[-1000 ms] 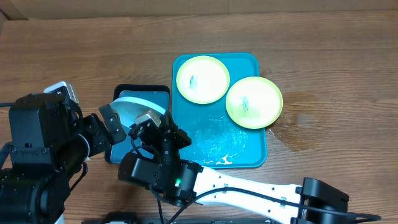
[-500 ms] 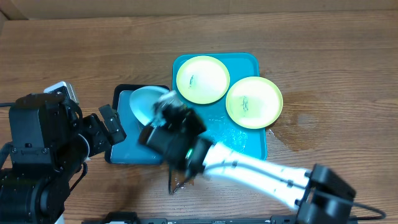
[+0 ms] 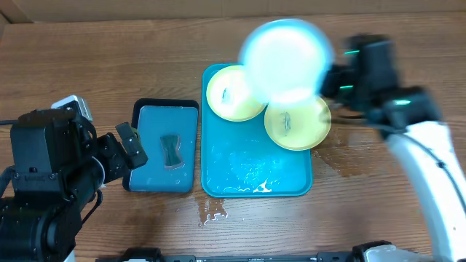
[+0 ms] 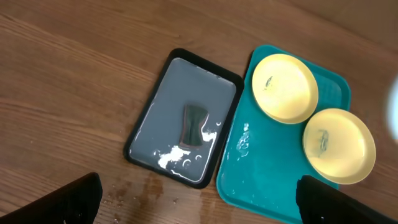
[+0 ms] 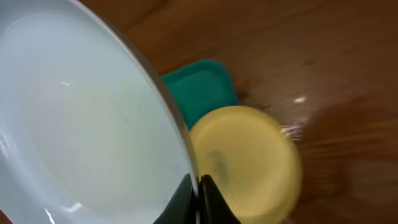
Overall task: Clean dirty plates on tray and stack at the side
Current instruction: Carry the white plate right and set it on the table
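Observation:
My right gripper is shut on the rim of the light blue plate, which hangs blurred in the air above the far right of the turquoise tray; the plate fills the left of the right wrist view. Two yellow-green plates lie on the tray, one at its far left and one at its right edge, each with a dark smudge. They also show in the left wrist view. My left gripper is open above bare wood just left of the small sponge tray.
A smaller black-rimmed blue tray with a dark sponge lies left of the turquoise tray. Water spots mark the wood in front of the trays. A dark damp patch lies right of the tray.
My right arm swung from the small sponge tray at the left across to the far right, carrying the light blue plate up over the turquoise tray. The left arm has not moved.

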You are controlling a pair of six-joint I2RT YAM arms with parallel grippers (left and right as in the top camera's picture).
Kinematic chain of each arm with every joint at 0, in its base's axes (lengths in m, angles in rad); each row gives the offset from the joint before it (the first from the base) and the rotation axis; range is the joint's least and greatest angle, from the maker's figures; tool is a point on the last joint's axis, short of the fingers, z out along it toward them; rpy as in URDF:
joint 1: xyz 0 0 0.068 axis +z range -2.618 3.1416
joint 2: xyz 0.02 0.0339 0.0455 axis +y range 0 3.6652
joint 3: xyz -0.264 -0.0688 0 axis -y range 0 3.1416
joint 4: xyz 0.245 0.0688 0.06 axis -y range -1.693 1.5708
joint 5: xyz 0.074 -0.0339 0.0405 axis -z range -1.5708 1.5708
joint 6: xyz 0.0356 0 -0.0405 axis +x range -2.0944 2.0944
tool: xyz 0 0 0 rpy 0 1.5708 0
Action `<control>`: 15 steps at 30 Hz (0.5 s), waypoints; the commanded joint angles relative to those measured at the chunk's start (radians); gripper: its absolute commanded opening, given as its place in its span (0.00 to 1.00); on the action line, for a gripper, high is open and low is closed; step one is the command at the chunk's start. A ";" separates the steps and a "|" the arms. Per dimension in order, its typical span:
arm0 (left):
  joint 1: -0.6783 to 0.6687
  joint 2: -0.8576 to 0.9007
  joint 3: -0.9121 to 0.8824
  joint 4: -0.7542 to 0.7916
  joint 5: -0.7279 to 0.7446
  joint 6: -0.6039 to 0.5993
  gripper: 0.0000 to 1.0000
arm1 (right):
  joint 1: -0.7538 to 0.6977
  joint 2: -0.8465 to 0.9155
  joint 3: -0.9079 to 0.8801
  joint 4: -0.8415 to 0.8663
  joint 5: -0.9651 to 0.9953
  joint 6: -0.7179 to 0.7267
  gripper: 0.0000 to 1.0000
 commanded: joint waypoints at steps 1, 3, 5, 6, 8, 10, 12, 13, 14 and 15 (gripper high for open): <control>0.013 0.002 0.014 0.002 -0.013 0.023 1.00 | -0.229 0.011 -0.004 -0.087 0.046 0.013 0.04; 0.013 0.002 0.014 0.002 -0.013 0.023 1.00 | -0.368 0.041 -0.036 -0.132 0.074 0.013 0.04; 0.013 0.002 0.014 0.002 -0.013 0.023 1.00 | -0.464 0.075 -0.071 -0.145 0.072 0.013 0.04; 0.013 0.002 0.014 0.002 -0.013 0.023 1.00 | -0.513 0.096 -0.099 -0.142 0.073 0.013 0.04; 0.013 0.002 0.014 0.002 -0.013 0.023 1.00 | -0.601 0.155 -0.183 -0.108 0.072 0.013 0.04; 0.013 0.002 0.014 0.002 -0.013 0.023 1.00 | -0.626 0.188 -0.247 -0.077 0.068 0.013 0.04; 0.013 0.002 0.014 0.002 -0.013 0.023 1.00 | -0.624 0.212 -0.305 -0.047 0.060 0.013 0.04; 0.013 0.002 0.014 0.002 -0.013 0.023 1.00 | -0.613 0.217 -0.332 -0.026 0.040 0.013 0.04; 0.013 0.002 0.014 0.002 -0.013 0.023 1.00 | -0.598 0.217 -0.355 -0.009 0.027 0.013 0.04; 0.013 0.002 0.014 0.002 -0.013 0.023 1.00 | -0.578 0.217 -0.375 0.004 0.027 0.014 0.04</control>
